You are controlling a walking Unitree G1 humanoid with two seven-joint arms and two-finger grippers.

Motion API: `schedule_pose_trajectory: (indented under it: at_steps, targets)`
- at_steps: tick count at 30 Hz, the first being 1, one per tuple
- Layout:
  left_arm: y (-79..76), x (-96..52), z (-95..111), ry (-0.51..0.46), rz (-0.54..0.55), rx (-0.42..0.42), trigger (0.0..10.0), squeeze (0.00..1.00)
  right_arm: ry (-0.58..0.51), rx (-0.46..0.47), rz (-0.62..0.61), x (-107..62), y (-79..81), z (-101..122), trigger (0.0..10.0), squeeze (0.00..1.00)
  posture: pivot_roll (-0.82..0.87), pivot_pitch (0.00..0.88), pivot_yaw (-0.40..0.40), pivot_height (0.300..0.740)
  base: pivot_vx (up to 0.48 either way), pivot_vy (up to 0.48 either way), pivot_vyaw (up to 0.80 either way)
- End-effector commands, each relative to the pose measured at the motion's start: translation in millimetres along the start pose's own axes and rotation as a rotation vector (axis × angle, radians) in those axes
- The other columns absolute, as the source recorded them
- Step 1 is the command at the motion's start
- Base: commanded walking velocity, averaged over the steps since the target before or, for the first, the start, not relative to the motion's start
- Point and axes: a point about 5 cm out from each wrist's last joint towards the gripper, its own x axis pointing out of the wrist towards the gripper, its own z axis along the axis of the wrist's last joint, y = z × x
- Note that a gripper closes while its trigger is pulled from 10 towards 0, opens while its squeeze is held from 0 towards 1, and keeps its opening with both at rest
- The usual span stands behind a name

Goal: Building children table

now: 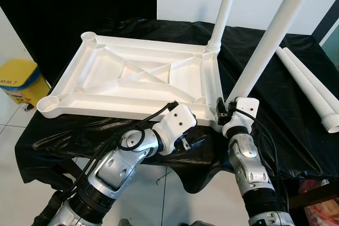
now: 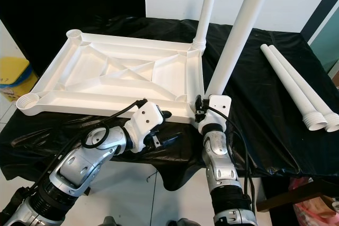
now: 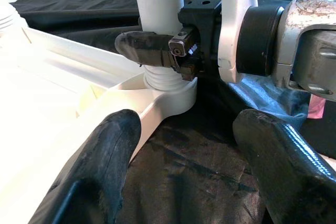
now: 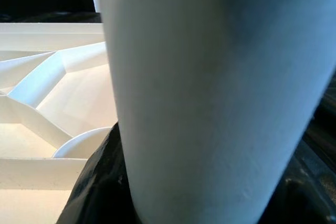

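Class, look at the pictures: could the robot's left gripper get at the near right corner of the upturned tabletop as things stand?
Probably yes. The left gripper is open just in front of that corner of the tabletop, with only black cloth between; the right gripper holds the leg above it.

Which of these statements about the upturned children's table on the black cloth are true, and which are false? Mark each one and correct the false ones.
1. Two legs already stand in corner sockets of the tabletop. True: the far leg and the near leg.
2. The right end effector grips the near leg just above its socket. True.
3. The left end effector is clamped on a leg. False: its fingers are spread apart, holding nothing.
4. Two spare legs lie on the cloth to the robot's left. False: they lie to its right.
5. The yellow bin stands on the cloth. False: it stands on the floor.
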Motion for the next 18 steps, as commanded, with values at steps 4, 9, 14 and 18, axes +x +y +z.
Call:
schedule_pose_trajectory:
  at_steps: [4,9,14,18]
  targets:
    - [-2.1,1.6,1,-0.003,-0.027,0.013,10.0,0.00,0.148,-0.009,-0.018,-10.6,-3.8,-29,10.0,0.00,0.02,0.061,-0.087,0.740,0.000,0.000,0.00]
    - [-3.2,1.8,1,-0.003,-0.029,0.015,10.0,0.00,0.120,-0.028,0.031,-9.6,-4.4,-26,10.0,0.00,0.03,0.058,-0.083,0.740,0.000,0.000,0.00]
    - [-5.5,1.0,-1,0.002,-0.038,0.015,10.0,0.00,0.065,-0.075,0.101,-9.9,-10.1,-18,10.0,1.00,0.02,0.050,-0.082,0.740,0.000,0.000,0.00]
    - [-3.9,2.6,-1,0.004,-0.037,0.024,10.0,0.00,0.052,-0.078,0.168,-10.6,-15.8,-15,10.0,1.00,0.02,0.036,-0.087,0.740,0.000,0.000,0.00]
